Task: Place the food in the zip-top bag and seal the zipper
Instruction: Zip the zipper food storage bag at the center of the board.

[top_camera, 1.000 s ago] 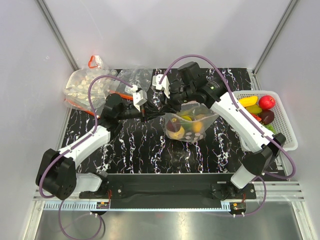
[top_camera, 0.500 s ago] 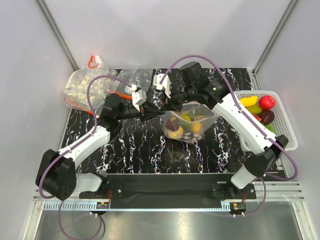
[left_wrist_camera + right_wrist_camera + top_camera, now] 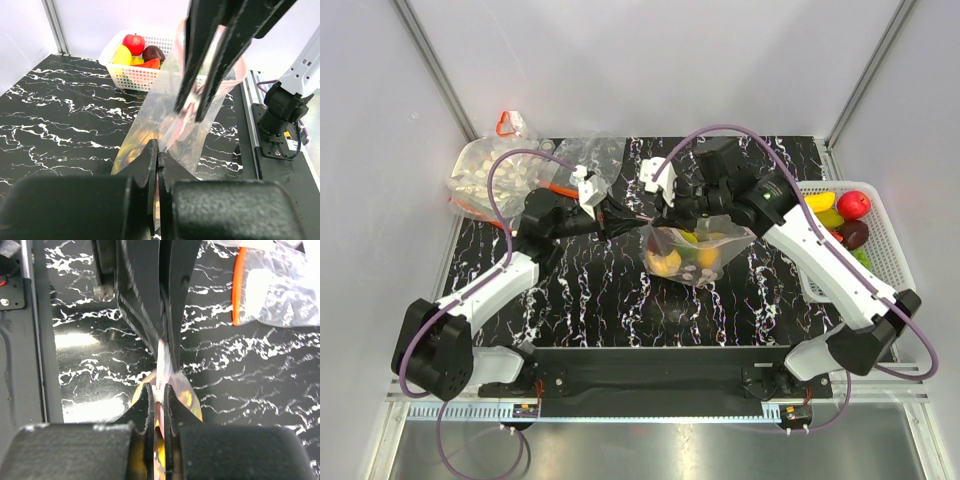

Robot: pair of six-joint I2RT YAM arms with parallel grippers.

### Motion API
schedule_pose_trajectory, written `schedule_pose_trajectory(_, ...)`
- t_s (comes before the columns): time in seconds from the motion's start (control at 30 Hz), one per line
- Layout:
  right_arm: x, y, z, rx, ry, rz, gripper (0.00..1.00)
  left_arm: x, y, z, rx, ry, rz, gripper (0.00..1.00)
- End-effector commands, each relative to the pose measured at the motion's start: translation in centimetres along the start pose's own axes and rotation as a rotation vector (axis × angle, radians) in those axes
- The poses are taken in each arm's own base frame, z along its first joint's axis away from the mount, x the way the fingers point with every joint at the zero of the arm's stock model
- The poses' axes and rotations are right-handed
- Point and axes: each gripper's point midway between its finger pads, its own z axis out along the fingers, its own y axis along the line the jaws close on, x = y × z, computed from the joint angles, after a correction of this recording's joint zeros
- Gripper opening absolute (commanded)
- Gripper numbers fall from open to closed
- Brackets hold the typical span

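Between the jaws: zipper (image 3: 162, 360) was clenched by left gripper (image 3: 157, 150) and right gripper (image 3: 156, 390).
Below them: bag (image 3: 720, 245) hung, food (image 3: 665, 263) inside.
Likely needed: firm pinch, sliding apart along the zipper.

Left gripper (image 3: 158, 150): arm stretched forward, jaws pinched tight on zip-top bag (image 3: 160, 115). Right gripper (image 3: 156, 391): directly opposite, tips nearly meeting the left's, apparently clamped likewise.

From high above, looking down on the whole counter (image 3: 590, 290). From each wrist, very close, peeking past own jaws, facing each other. In all three, the zip-top bag (image 3: 705, 255).
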Motion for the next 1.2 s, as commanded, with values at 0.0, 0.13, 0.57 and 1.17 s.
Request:
schedule_pose_trajectory(0.0, 0.6, 0.3, -3.0, 0.088, 0.022, 0.016, 0.00, -2.2, 2.1, -1.2, -0.096, -0.075, 0.068, 0.00)
schedule_pose_trajectory(0.13, 1.1, -0.3, -3.7, 0.126, 0.026, 0.019, 0.00, -2.2, 2.0, -1.3, -0.091, -0.084, 0.054, 0.00)
schedule_pose_trajectory(0.57, 3.1, -1.5, -7.1, 0.227, 0.014, 0.153, 0.00, -1.2, 9.9, -5.9, -0.512, -0.112, -0.154, 0.00)
schedule_pose_trajectory(1.17, 5.7, -1.3, -10.8, 0.434, -0.038, 0.377, 0.00, -2.6, 11.5, -6.7, -0.605, -0.165, -0.241, 0.00)
